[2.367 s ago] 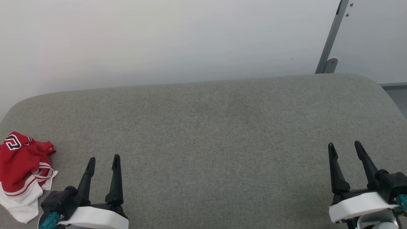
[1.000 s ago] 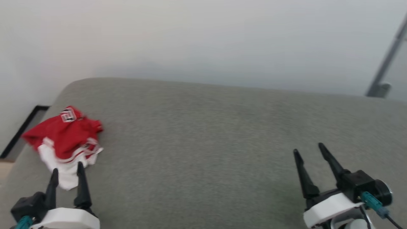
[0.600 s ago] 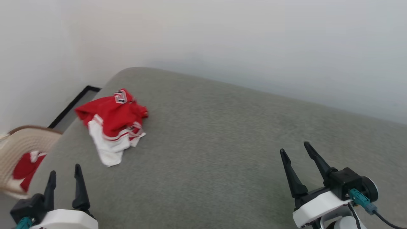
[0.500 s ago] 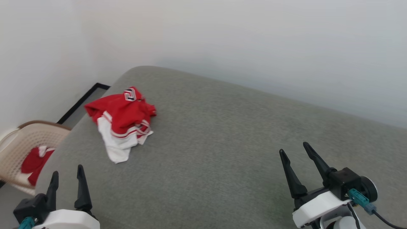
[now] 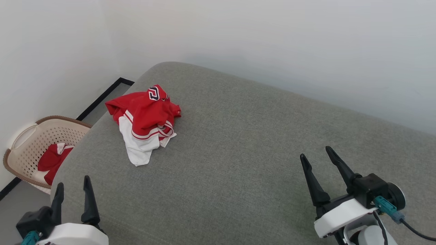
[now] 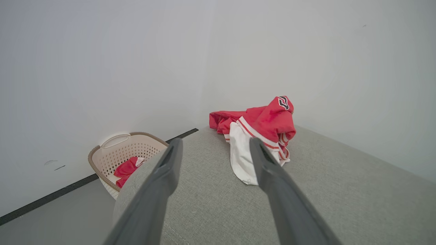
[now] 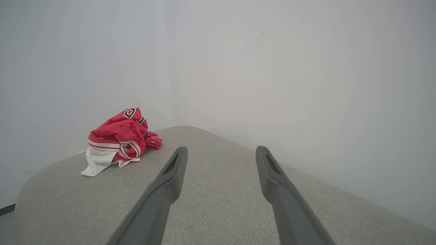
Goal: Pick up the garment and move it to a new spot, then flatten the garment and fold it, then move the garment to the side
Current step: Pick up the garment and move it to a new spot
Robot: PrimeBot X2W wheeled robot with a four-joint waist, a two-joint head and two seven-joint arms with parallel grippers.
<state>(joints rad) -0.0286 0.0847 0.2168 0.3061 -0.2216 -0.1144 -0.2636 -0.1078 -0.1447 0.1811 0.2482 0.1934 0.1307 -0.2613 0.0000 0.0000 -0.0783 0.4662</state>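
The red garment lies crumpled near the far left corner of the grey cushioned surface, its white lining and striped bands showing, a black white-outlined letter on top. My left gripper stands open at the lower left, well short of the garment. At the lower right my right gripper is open too, far from the garment. Both hold nothing. In each wrist view the own fingers rise wide apart.
A beige perforated laundry basket stands on the floor left of the surface, with another red-and-white cloth inside. The basket sits against a white wall with a black baseboard. White walls rise behind the surface.
The camera has swung left, bringing the garment toward the middle and the basket into view. The garment lies as before. Both grippers stay open.
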